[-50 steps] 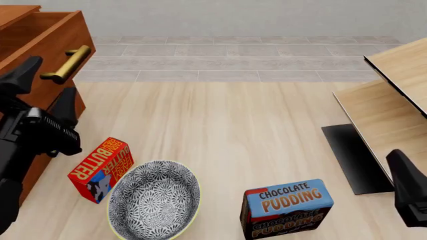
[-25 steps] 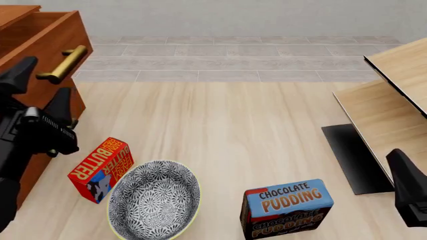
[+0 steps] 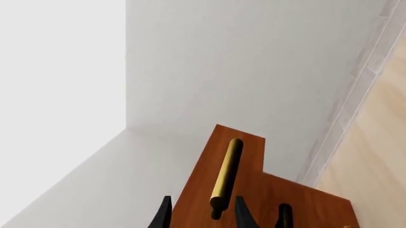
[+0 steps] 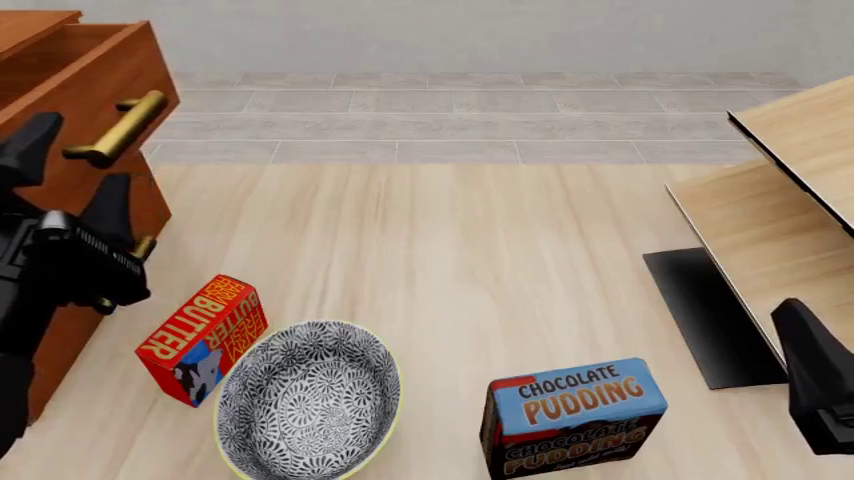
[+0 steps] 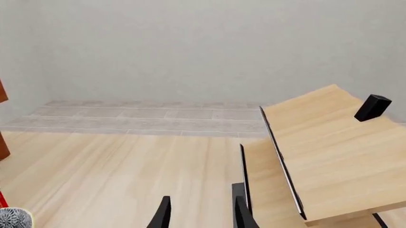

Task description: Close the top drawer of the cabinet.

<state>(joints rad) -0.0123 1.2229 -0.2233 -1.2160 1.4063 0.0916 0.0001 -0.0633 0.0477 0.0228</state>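
1. Top drawer point(image 4: 94, 75), far left in the cabinet point(image 4: 80, 290), stands pulled out; its one brass handle point(image 4: 118, 128) runs diagonally.
2. Left end effector point(image 4: 67, 165): fingers apart, astride the handle's end.
3. Right end effector point(image 5: 199, 213): fingers apart, empty.

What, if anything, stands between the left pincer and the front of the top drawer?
Nothing visible does. The left pincer sits open right at the top drawer, its fingers either side of the brass handle.

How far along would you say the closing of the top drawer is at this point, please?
Nothing is finished: the reddish-brown wooden top drawer stands out from the cabinet. In hand: the open left gripper sits at the drawer front, fingers either side of the brass bar handle. Left: pushing it shut. The right gripper is idle.
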